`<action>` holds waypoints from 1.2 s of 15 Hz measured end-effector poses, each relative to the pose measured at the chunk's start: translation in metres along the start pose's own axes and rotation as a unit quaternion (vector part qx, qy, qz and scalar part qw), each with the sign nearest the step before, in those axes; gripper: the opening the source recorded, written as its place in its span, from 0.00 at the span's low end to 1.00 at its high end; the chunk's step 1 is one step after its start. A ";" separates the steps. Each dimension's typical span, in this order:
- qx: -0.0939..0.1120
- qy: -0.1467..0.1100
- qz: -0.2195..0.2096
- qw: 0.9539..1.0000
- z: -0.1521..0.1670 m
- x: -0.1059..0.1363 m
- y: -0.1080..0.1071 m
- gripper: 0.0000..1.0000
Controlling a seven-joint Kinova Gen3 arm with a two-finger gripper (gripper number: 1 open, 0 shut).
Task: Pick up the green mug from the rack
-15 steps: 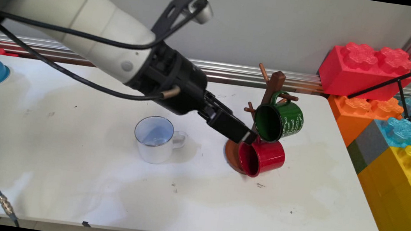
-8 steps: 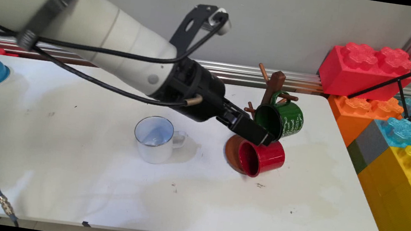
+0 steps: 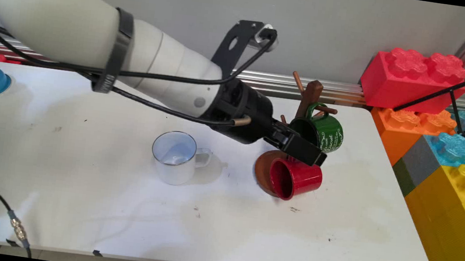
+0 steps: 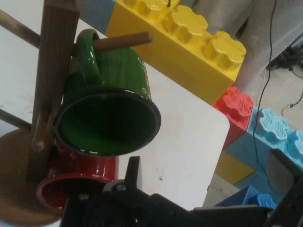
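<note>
The gripper [image 3: 317,157] sits between the green mug [image 3: 321,133] above and the red mug [image 3: 296,178] below, both hanging on the rack [image 3: 310,96]. Its fingers are fully open.

Bright, even light from overhead; soft short shadows fall right of the white mug [image 3: 176,157] and around the red mug [image 3: 295,177] on the surface [image 3: 73,199]. Main view sharp. Hand view softer (foreground linkage dark, out of focus); faint sheen on green mug [image 4: 111,101], yellow blocks [image 4: 189,40] bright.
</note>
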 end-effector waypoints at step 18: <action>0.000 0.040 -0.036 0.999 0.053 -0.005 -0.007 1.00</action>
